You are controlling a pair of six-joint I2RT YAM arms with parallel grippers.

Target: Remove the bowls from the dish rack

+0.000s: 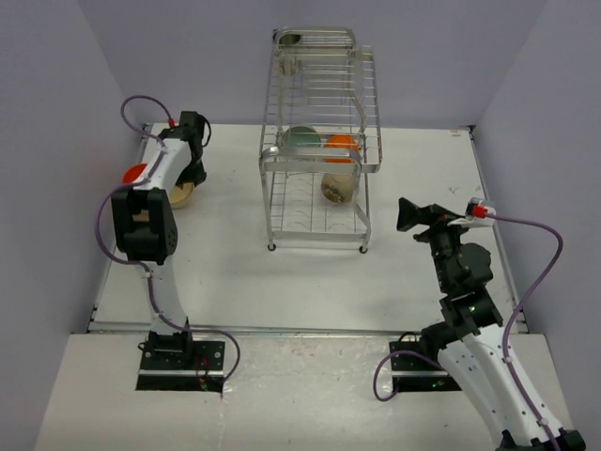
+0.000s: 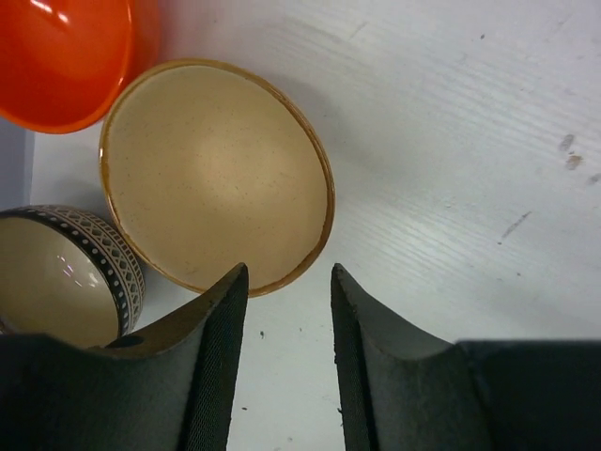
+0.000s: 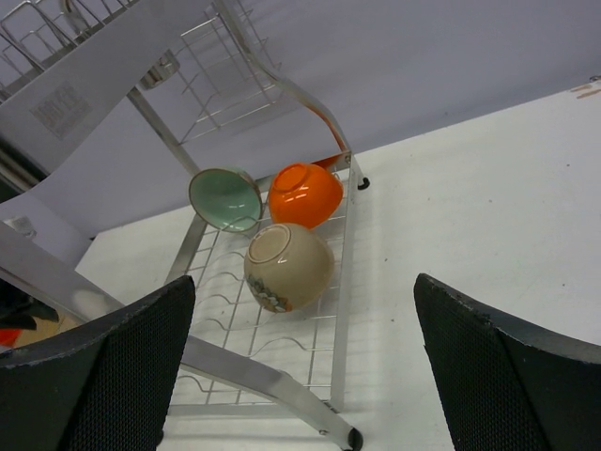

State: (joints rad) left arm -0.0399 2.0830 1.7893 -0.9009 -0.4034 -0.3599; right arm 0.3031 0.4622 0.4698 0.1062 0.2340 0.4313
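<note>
The dish rack (image 1: 272,155) stands mid-table. On its lower tier lie a mint green bowl (image 3: 225,197), an orange bowl (image 3: 305,194) and a beige flowered bowl (image 3: 289,267), all tipped on their sides. At the far left of the table, a cream-beige bowl (image 2: 216,174) sits upright beside another orange bowl (image 2: 56,56) and a bowl with a black patterned rim (image 2: 61,272). My left gripper (image 2: 289,282) hovers over the cream bowl's near rim, open, with bare table between its fingers. My right gripper (image 3: 302,282) is open wide, right of the rack and facing the beige bowl.
The rack's upper tier (image 1: 315,56) rises above the bowls, with its side rail (image 3: 343,282) between my right gripper and them. Purple walls close in the white table (image 1: 423,169) at the back and sides.
</note>
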